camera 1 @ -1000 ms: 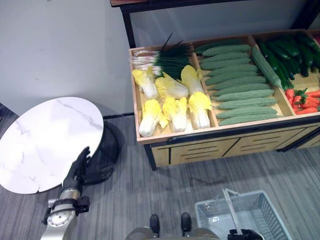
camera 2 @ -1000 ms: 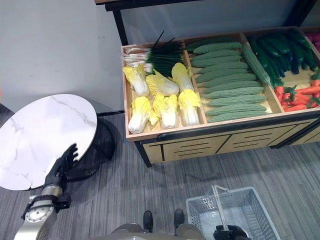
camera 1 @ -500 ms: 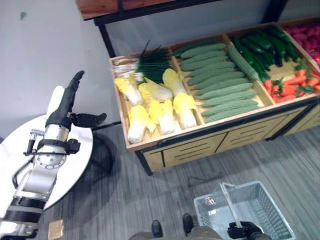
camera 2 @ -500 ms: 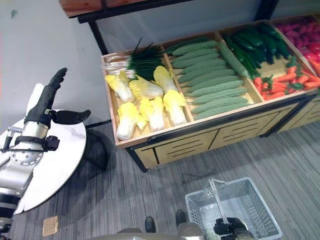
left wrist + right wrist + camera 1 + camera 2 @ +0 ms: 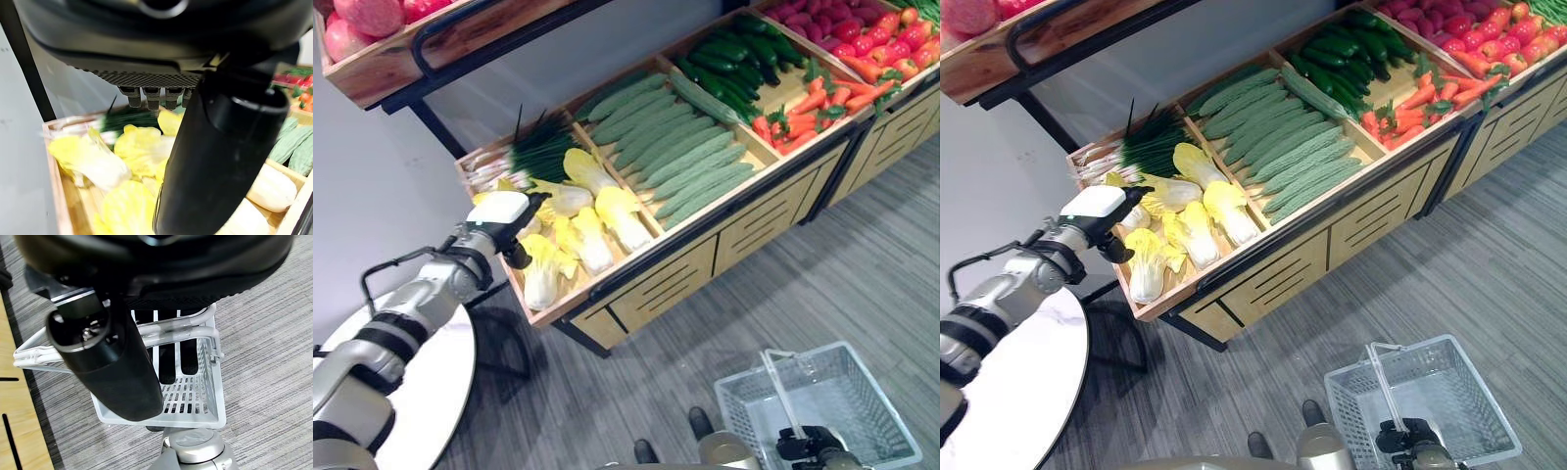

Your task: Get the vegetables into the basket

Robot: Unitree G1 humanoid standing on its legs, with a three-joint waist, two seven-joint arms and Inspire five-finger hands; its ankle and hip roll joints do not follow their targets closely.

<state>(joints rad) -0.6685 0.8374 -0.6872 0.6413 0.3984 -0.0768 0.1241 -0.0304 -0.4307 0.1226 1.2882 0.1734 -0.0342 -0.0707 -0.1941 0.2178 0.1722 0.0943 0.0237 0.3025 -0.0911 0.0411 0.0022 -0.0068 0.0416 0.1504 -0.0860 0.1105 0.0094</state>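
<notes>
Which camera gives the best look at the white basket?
The right eye view: the whole basket hangs above the floor, empty, handle up. The left eye view crops its near edge. The right wrist view shows its handle in the right hand, fingers curled round it.

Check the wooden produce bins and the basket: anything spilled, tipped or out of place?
One oddity: a ridged green gourd lies diagonally across the wooden divider, while its neighbours lie in rows. The grey plastic basket hangs upright and empty from the right hand. The left hand is at the yellow cabbages.

You face a grey striped carpet floor (image 5: pixel 862 264), a pale grey wall (image 5: pixel 372 157), a long wooden display stand (image 5: pixel 1332 230) with drawers, 1 round white marble table (image 5: pixel 1009 382), a wooden upper shelf (image 5: pixel 421 49).
</notes>
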